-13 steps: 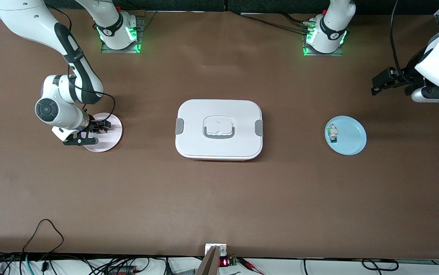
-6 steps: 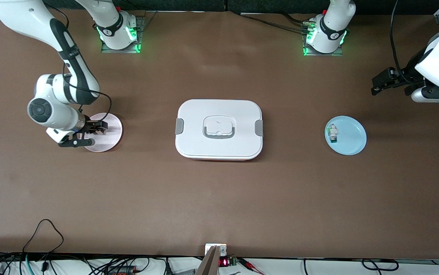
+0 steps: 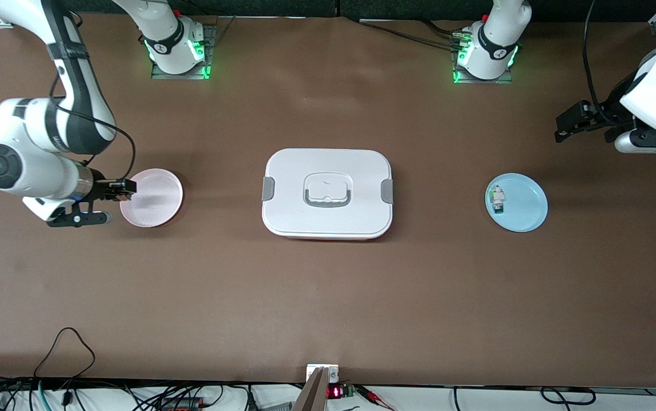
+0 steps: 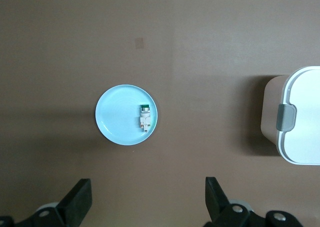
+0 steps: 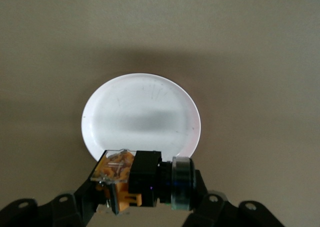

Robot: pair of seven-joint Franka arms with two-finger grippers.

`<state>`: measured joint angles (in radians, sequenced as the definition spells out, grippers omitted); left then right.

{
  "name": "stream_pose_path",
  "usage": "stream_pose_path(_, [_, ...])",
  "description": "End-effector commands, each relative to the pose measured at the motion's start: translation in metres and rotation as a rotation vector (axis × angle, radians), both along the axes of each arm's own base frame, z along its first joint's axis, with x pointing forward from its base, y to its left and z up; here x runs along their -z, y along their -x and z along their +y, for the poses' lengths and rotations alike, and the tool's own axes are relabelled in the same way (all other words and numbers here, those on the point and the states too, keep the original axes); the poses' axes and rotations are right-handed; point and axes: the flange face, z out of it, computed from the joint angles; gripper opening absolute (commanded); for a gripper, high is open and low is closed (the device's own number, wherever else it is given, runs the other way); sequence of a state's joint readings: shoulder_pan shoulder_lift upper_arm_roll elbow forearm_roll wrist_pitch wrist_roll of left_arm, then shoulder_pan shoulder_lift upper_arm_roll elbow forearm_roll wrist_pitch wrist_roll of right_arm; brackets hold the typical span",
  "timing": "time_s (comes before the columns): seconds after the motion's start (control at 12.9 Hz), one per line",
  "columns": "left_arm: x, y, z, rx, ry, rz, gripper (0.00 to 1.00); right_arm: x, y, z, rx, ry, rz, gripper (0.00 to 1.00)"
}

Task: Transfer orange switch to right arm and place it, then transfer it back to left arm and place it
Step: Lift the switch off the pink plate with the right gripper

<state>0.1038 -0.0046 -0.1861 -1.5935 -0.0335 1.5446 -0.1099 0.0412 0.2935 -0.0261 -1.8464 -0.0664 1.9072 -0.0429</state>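
The orange switch [image 5: 142, 179], a black block with orange parts and a round dark end, lies crosswise between the fingers of my right gripper [image 5: 145, 187], which is shut on it. In the front view that gripper [image 3: 119, 190] hangs over the edge of a bare pale pink plate [image 3: 159, 197] at the right arm's end of the table. The big white box [image 3: 328, 194] stands in the middle of the table. My left gripper [image 3: 562, 128] waits open and empty, high over the left arm's end; its black fingers [image 4: 80, 199] stand wide apart.
A light blue plate [image 3: 524, 208] with a small white-and-green component [image 3: 497, 198] lies between the box and the left arm's end. The left wrist view shows that plate [image 4: 117, 117] and one end of the box [image 4: 300, 122]. Cables run along the table's near edge.
My right gripper has risen from the pink plate and drawn back toward the right arm's end with the orange switch in it, leaving the plate bare. The left arm has not moved.
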Motion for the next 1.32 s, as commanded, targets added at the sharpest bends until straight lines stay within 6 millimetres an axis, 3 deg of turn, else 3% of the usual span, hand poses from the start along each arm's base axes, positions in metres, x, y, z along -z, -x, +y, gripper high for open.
stream_pose_path(0.0, [-0.005, -0.001, 0.003, 0.022, 0.005, 0.007, 1.00, -0.030, -0.011, 0.010, -0.019, -0.013, 0.032, 0.43])
stream_pose_path(0.31, [-0.005, -0.001, 0.003, 0.022, 0.005, 0.007, 1.00, -0.087, -0.018, 0.018, -0.060, -0.022, 0.065, 0.43])
stream_pose_path(0.54, [-0.005, -0.001, 0.003, 0.022, 0.005, 0.007, 1.00, -0.133, -0.020, 0.034, -0.208, -0.059, 0.044, 0.43])
stream_pose_path(0.93, [-0.005, -0.001, 0.003, 0.021, 0.005, 0.007, 1.00, -0.172, -0.010, 0.061, -0.413, -0.104, -0.022, 0.43])
stream_pose_path(1.09, [-0.005, 0.000, 0.003, 0.021, 0.005, 0.006, 1.00, -0.197, -0.001, 0.068, -0.471, -0.187, -0.069, 0.43])
stream_pose_path(1.24, [-0.005, 0.000, 0.003, 0.022, 0.005, 0.006, 1.00, -0.207, 0.003, 0.075, -0.478, -0.262, -0.095, 0.43])
